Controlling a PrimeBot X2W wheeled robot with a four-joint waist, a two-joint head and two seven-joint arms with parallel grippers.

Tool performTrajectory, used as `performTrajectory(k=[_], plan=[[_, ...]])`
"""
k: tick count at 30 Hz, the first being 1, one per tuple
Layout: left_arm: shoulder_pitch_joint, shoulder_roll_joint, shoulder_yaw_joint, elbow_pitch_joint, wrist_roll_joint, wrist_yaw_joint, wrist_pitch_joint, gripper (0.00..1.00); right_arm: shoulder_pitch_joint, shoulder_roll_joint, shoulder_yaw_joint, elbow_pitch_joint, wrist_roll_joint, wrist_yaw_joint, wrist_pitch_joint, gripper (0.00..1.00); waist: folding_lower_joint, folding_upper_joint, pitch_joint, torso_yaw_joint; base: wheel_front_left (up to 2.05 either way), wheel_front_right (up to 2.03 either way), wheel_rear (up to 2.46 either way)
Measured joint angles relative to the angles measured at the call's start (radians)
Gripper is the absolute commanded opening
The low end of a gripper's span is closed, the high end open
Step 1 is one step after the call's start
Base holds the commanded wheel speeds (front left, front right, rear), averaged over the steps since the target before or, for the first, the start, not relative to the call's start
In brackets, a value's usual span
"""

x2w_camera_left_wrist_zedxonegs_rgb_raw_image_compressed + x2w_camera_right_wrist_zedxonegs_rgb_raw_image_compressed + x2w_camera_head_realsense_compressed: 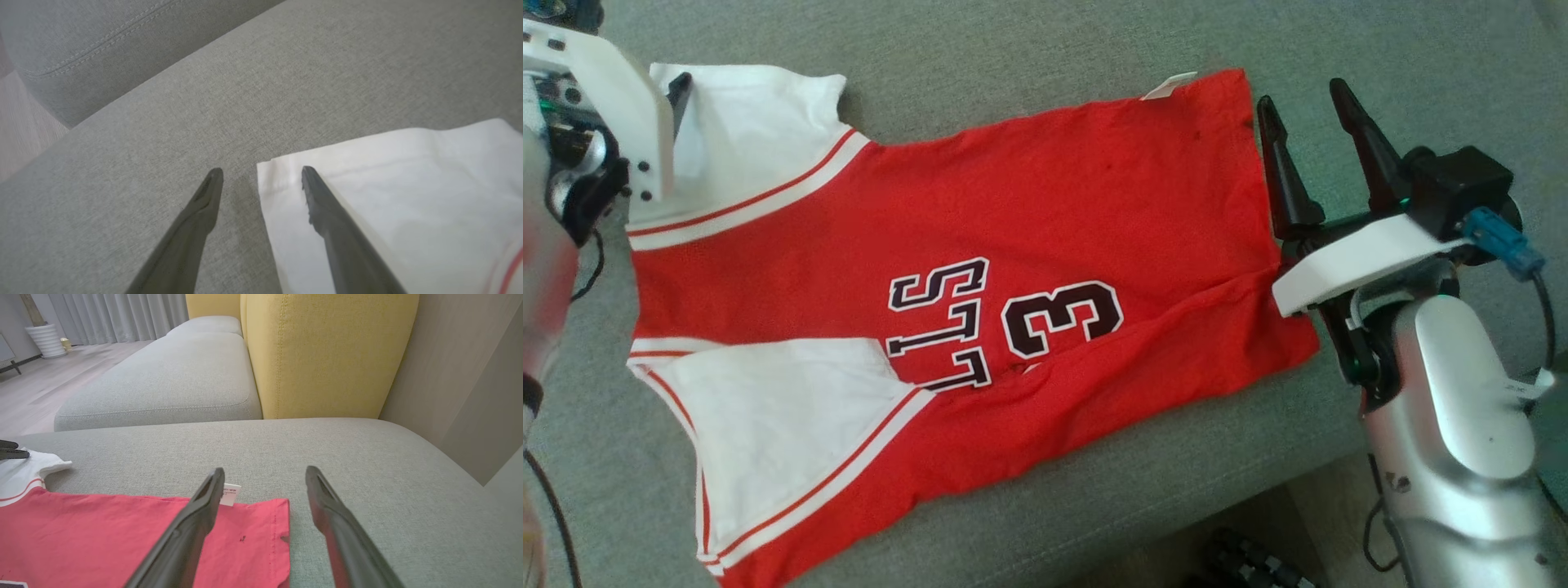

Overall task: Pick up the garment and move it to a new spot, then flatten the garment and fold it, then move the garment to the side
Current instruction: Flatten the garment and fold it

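Right gripper [1300, 94], head view: jaws wide with nothing between them, standing just beside the hem end of the garment [1094, 188], near the far corner where a white label [1168, 84] sticks out. Garment lies print-up along the grey sofa seat [1029, 41], red body, white sleeves toward the robot's left (the near side is folded in over part of the print). Left wrist view: left gripper [261, 170] likewise wide and empty, its fingers straddling the far sleeve's corner, one over bare seat, the other over white cloth; contact with the fabric cannot be told. Right wrist view: fingers bracket the hem's far corner, one above red cloth, one above the seat, with a yellow backrest [327, 355] beyond. Judgement: each claw sits at a far corner so both can pinch together and carry that edge over. Flattening looks done, the fold already begun.
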Motion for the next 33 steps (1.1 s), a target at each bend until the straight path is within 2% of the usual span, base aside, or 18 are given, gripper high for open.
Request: performTrajectory(k=[9, 10, 11, 16, 22, 26, 33], plan=[[-0.023, -0.007, -0.053, 0.048, -0.044, 0.000, -0.019, 1.00, -0.001, 0.001, 0.013, 0.007, 0.005, 0.000, -0.004, 1.00, 0.0000, 0.0000, 0.013, -0.013, 0.00, 0.00, 0.00], [-0.026, -0.009, -0.057, 0.049, -0.056, 0.000, -0.015, 0.85, -0.002, 0.001, 0.013, 0.007, 0.005, 0.000, -0.004, 1.00, 0.0000, 0.0000, 0.014, -0.015, 0.00, 0.00, 0.00], [-0.026, -0.013, -0.062, 0.048, -0.074, 0.001, -0.004, 0.00, -0.002, 0.001, 0.012, 0.009, 0.005, 0.000, -0.004, 1.00, 0.0000, 0.0000, 0.015, -0.016, 0.00, 0.00, 0.00], [-0.026, -0.032, -0.110, 0.006, -0.146, 0.001, 0.017, 0.00, -0.003, 0.002, -0.020, 0.028, 0.005, 0.000, -0.003, 1.00, 0.0000, 0.0000, 0.010, -0.002, 0.00, 0.00, 0.00], [-0.026, -0.037, -0.132, -0.035, -0.166, 0.000, -0.090, 0.00, -0.029, -0.004, -0.074, 0.078, 0.005, 0.000, 0.019, 1.00, 0.0000, 0.0000, -0.004, 0.044, 0.00, 0.00, 0.00], [-0.026, -0.058, -0.148, -0.086, -0.174, 0.000, -0.188, 0.00, -0.083, -0.062, -0.096, 0.139, 0.046, 0.000, 0.047, 1.00, 0.0000, 0.0000, -0.016, 0.102, 0.00, 0.00, 0.00], [-0.015, -0.062, -0.146, -0.186, -0.186, 0.001, -0.255, 0.00, -0.112, -0.160, -0.077, 0.265, 0.126, 0.000, 0.109, 1.00, 0.0000, 0.0000, -0.022, 0.188, 0.00, 0.00, 0.00]])
